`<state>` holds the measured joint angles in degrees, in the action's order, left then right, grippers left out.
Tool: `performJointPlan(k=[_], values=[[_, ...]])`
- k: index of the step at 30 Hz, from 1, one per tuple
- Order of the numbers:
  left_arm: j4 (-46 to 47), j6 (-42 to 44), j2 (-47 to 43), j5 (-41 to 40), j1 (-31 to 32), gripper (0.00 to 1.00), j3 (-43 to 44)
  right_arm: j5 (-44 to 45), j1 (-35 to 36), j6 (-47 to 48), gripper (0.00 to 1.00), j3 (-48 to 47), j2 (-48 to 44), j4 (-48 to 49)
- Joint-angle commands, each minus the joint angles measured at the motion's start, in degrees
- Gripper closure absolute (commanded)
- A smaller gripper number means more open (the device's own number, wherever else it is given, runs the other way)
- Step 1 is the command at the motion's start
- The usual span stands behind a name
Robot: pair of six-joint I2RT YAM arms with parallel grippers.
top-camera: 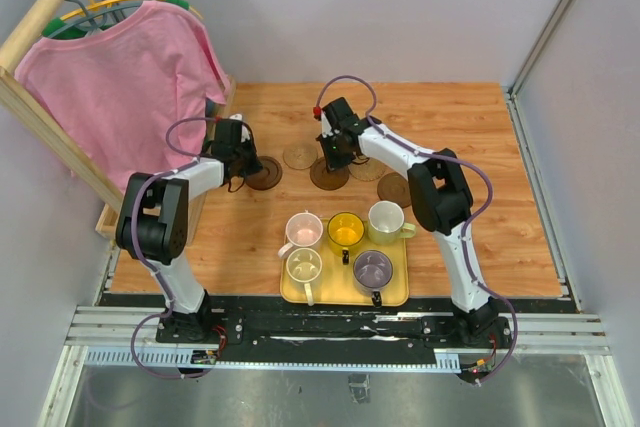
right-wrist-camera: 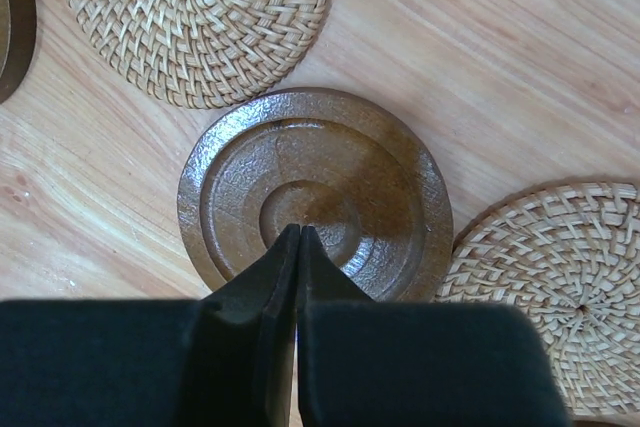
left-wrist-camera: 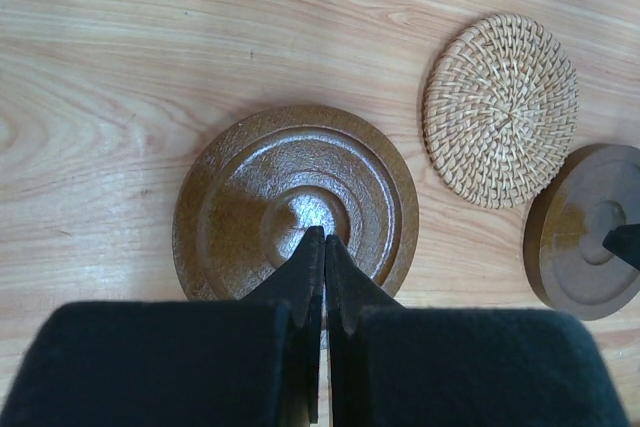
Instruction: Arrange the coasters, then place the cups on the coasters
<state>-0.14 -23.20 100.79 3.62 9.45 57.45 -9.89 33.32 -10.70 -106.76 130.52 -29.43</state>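
Observation:
Five coasters lie in a row on the wooden table. My left gripper (top-camera: 246, 171) (left-wrist-camera: 323, 238) is shut, its tips pressed together over the centre of the leftmost dark brown ringed coaster (top-camera: 268, 176) (left-wrist-camera: 255, 187). My right gripper (top-camera: 335, 161) (right-wrist-camera: 299, 230) is shut too, tips over the centre of the middle dark brown coaster (top-camera: 328, 180) (right-wrist-camera: 335, 162). Woven tan coasters (top-camera: 298, 155) (top-camera: 368, 169) lie beside it, and a third dark coaster (top-camera: 394, 190) is at the right. The pink (top-camera: 303, 230), yellow (top-camera: 346, 231), cream (top-camera: 385, 218), white (top-camera: 303, 266) and grey-purple (top-camera: 373, 268) cups stand on the tray.
The yellow tray (top-camera: 395, 292) sits at the near middle of the table. A pink shirt (top-camera: 130, 77) hangs on a wooden rack at the back left, close to my left arm. Grey walls (top-camera: 580, 127) enclose the table at the back and right.

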Motion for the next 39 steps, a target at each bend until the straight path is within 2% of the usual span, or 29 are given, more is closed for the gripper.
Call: performJointPlan(k=[1,12,31,39], values=[[0.9,0.1,2.3,0.5,0.0,0.99,1.3,0.0,0.3,-1.6,0.99,-0.9,0.8,-0.8],[-1.1,0.3,8.5,2.6,0.0,0.99,6.1,5.8,-2.1,-4.7,0.99,-10.9,9.7,-9.2],[-5.2,0.6,18.4,1.2,0.0,0.99,20.3,8.1,-8.2,-7.4,0.99,-18.9,15.1,-9.1],[-5.7,0.3,19.7,-0.6,0.0,1.00,23.2,7.2,-8.4,-7.2,0.99,-17.8,14.4,-8.7]])
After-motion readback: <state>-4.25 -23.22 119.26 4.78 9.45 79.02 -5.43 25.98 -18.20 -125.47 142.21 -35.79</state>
